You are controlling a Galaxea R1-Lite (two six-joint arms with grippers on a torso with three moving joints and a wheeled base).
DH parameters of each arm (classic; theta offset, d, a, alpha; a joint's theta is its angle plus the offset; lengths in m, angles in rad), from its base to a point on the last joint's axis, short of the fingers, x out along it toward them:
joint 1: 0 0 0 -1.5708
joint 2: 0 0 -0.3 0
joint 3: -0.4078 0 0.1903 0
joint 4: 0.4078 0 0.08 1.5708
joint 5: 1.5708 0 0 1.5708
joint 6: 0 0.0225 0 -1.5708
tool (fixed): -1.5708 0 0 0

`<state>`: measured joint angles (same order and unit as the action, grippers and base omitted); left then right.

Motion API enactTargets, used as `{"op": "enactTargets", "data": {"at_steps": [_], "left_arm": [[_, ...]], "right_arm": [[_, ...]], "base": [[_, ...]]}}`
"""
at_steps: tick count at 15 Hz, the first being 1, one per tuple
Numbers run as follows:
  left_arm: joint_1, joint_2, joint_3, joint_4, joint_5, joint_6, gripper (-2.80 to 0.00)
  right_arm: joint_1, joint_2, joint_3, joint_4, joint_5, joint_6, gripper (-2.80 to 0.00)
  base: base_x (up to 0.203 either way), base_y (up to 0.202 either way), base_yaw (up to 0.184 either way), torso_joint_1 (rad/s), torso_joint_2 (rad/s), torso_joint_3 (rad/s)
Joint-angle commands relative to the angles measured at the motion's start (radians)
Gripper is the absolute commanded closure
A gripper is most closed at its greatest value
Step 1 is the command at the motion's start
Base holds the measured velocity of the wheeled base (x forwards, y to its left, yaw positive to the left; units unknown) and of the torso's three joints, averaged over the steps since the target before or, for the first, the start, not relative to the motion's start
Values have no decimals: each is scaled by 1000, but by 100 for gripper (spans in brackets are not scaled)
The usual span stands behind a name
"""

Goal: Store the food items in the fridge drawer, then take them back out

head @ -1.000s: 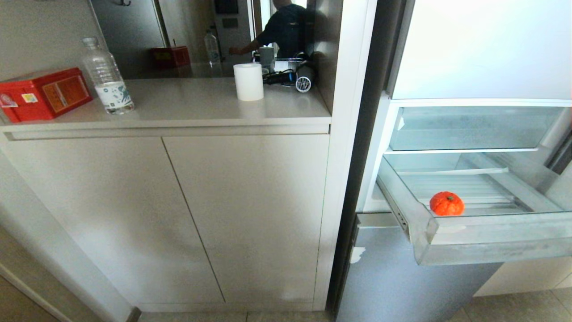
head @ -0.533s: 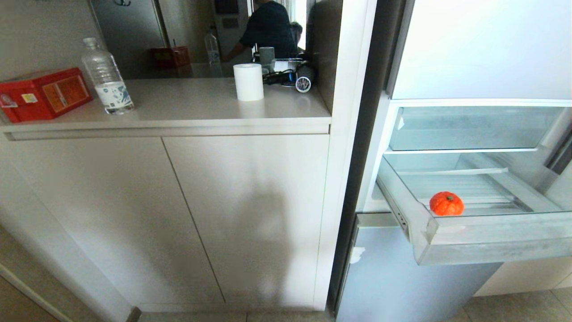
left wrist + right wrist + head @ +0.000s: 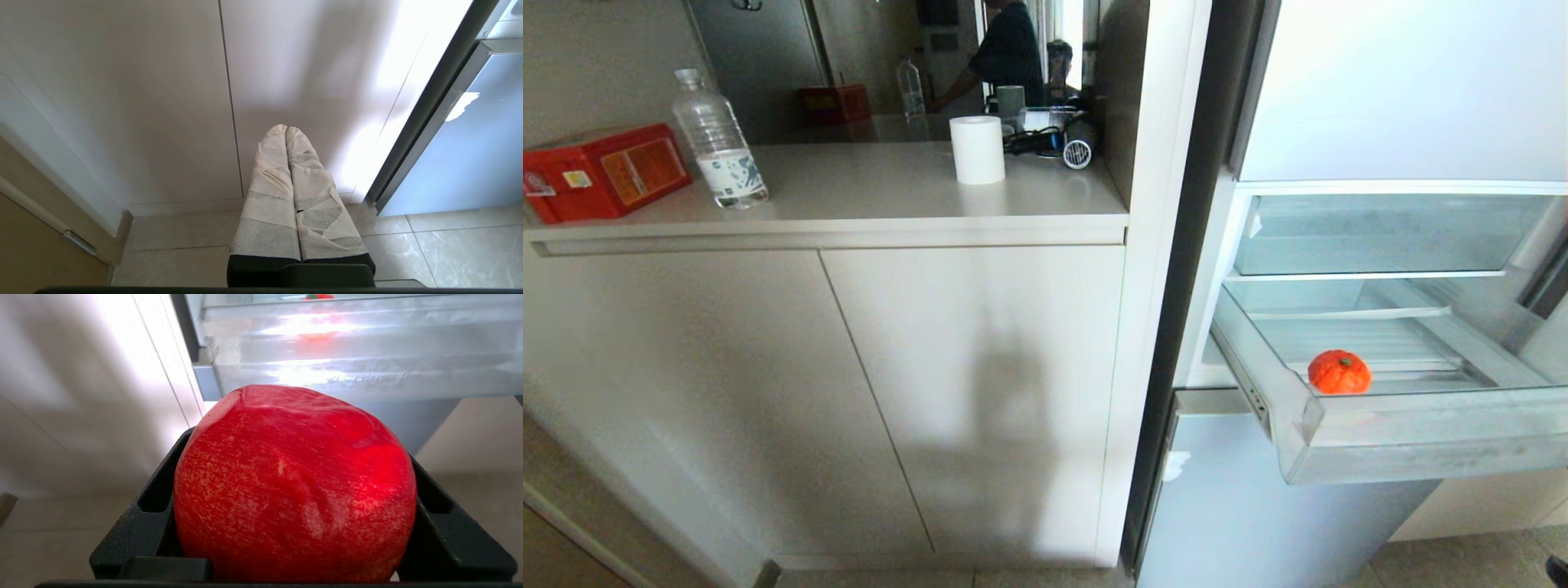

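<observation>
Now we carry a red apple (image 3: pixel 294 486) gripped in our right tool (image 3: pixel 298 539), aimed at the drawer (image 3: pixel 1413 445) at right, pulled out to receive it; a small pumpkin already sits inside. Our left tool (image 3: pixel 292 163) hangs closed, empty.

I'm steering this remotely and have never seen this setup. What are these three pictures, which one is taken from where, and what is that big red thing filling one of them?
They come from three cameras on a two-armed robot. The head camera looks down at a cabinet and an open fridge: the clear fridge drawer is pulled out with a small orange pumpkin inside. On the counter stand a red box, a water bottle and a paper roll. The other two cameras sit on the wrists. The left gripper hangs shut and empty near the floor. The right gripper holds a red apple, facing the drawer front.
</observation>
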<state>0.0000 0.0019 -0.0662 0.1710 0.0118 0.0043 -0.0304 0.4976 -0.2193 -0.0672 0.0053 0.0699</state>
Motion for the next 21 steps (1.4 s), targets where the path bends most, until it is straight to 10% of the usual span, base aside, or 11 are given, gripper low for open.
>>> {"op": "enactTargets", "data": {"at_steps": [1,21], "left_arm": [[0,0,0,1,0,0,0],[0,0,0,1,0,0,0]], "right_arm": [[-25,227,-65,-2,2,4,0],[-148,1554,-1018,-344,73,95,0]], "base": [[0,0,0,0,0,0],[0,0,0,0,0,0]]}}
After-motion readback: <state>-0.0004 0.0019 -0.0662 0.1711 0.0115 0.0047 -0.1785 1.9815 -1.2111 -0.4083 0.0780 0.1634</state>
